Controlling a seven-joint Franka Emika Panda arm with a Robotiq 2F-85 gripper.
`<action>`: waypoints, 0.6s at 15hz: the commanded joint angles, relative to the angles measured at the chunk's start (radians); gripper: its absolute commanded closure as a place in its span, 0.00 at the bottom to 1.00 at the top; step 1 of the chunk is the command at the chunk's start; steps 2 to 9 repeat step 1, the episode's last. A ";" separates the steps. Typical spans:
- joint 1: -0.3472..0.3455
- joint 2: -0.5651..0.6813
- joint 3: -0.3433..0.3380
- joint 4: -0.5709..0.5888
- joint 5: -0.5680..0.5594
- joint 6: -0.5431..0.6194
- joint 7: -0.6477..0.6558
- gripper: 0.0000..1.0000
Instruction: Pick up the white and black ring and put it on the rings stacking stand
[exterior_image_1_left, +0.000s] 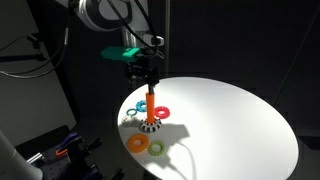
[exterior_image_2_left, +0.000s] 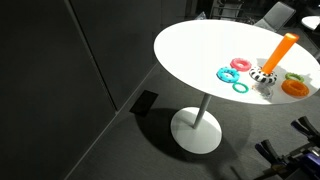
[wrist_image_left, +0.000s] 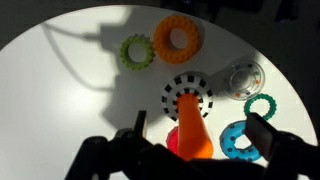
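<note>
A round white table carries the rings stacking stand upright near its edge, with the white and black ring lying flat around the stand's foot. On one side lie a green ring and an orange ring, close together. On the other side are a pink ring, a blue ring and a teal ring.

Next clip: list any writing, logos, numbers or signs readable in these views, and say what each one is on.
No readable text in any view.
No print shows on the white table, the rings stacking stand, the white and black ring, the orange ring or the green ring.
The dark gear on the floor is too small and dim to tell whether it carries labels.
</note>
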 joint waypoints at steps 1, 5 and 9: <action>0.002 0.001 -0.002 0.001 0.000 -0.002 0.000 0.00; 0.002 0.001 -0.002 0.001 0.000 -0.002 0.000 0.00; 0.002 0.001 -0.002 0.001 0.000 -0.002 0.000 0.00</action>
